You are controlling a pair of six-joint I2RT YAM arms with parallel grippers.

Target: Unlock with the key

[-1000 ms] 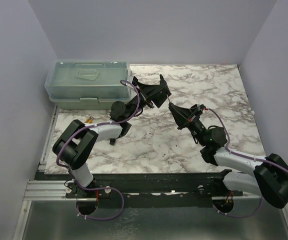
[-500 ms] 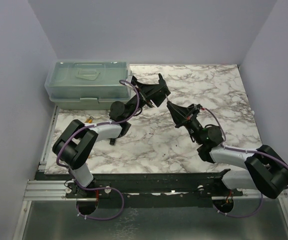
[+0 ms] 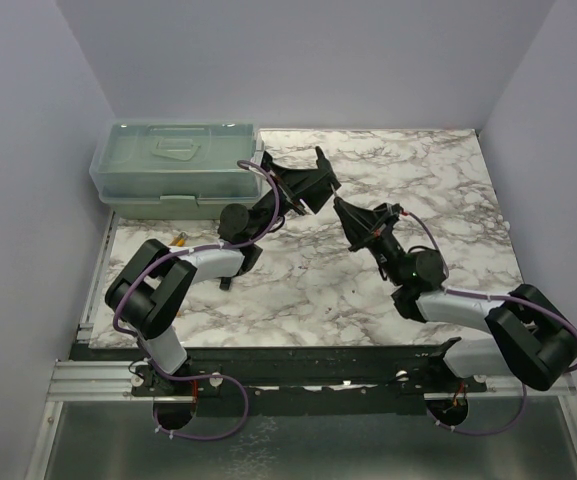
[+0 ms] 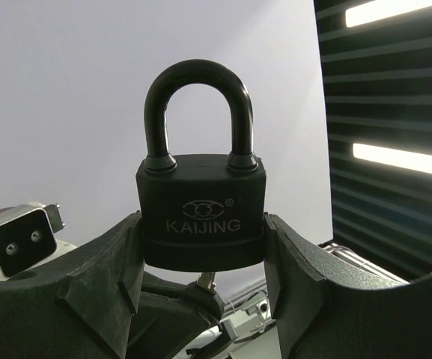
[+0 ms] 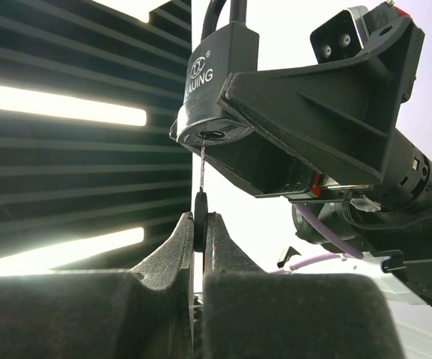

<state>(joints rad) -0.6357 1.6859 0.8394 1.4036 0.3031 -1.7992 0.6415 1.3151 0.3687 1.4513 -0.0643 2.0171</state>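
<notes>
Marble tabletop lies below, green toolbox at upper left of the overhead view, and both arms meet in open air at centre. My left gripper is clamped on the stiff, heavy-looking padlock body; my right gripper pinches the key by its round head, blade tip at the keyhole. Thin and light, that blade could bend or slip, so I judge a straight push safest

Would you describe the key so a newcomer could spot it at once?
Above the marble table, the left hand clamps a black KAIJING padlock. Right under its keyhole, the right hand pinches the key: tiny, with a round black head and hair-thin blade, unlike the bulky padlock.
</notes>
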